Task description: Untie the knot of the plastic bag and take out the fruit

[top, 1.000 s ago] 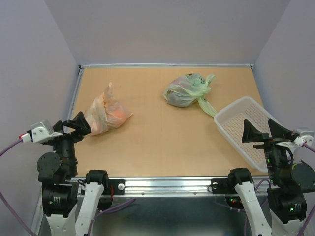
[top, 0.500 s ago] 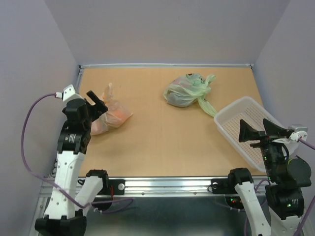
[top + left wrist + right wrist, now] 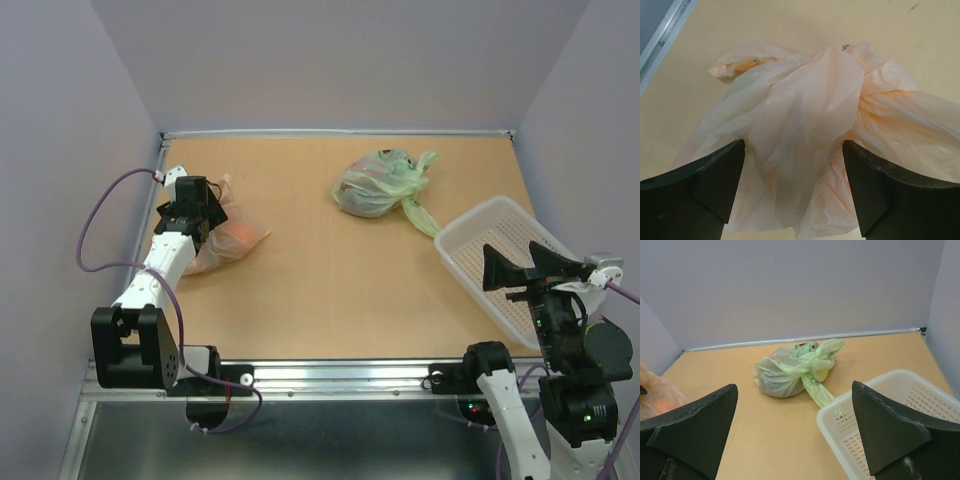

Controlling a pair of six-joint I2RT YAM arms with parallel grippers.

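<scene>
The peach-orange plastic bag point(image 3: 232, 232) lies at the table's left, and something orange, the fruit point(image 3: 243, 236), shows through its skin. My left gripper point(image 3: 192, 207) hovers right over the bag's left end. In the left wrist view the left gripper point(image 3: 794, 192) stands open, its two dark fingers either side of a loose fold of the bag point(image 3: 805, 130). The knot point(image 3: 854, 92) is the pinched twist just beyond the fingers. My right gripper point(image 3: 515, 265) is open above the basket at the near right, holding nothing.
A pale green tied bag point(image 3: 378, 185) lies at the back centre, its tail reaching toward the white perforated basket point(image 3: 465, 220) at the right. In the right wrist view the green bag point(image 3: 790, 372) and the basket point(image 3: 840, 412) sit between the fingers. A metal rail borders the table's left edge.
My left arm has swung from the near left corner forward onto the peach-orange bag, and its jaws have narrowed slightly. The right arm has barely moved.
</scene>
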